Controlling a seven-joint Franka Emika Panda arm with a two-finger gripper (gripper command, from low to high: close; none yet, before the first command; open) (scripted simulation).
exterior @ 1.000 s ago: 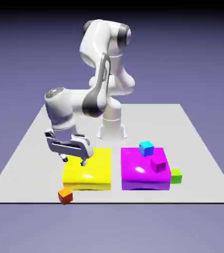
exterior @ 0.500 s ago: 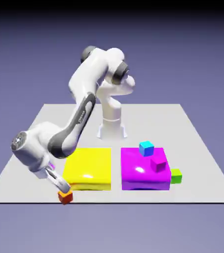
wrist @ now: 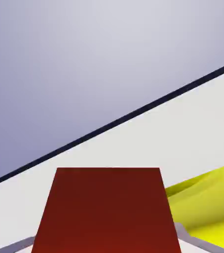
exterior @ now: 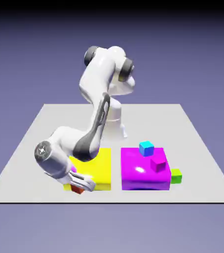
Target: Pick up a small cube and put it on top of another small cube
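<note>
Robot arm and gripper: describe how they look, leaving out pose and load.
The arm is glossy white, with rounded, tube-like links and dark grey bands and caps at the joints. A round grey disc with small light marks sits near the wrist. The gripper is pale grey-white and slim. No cables show.

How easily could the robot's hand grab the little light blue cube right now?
Probably not right away: the tool is closed on the small red cube, so it would likely have to let go first. Otherwise, nothing seems to cover the cyan cube from above.
</note>
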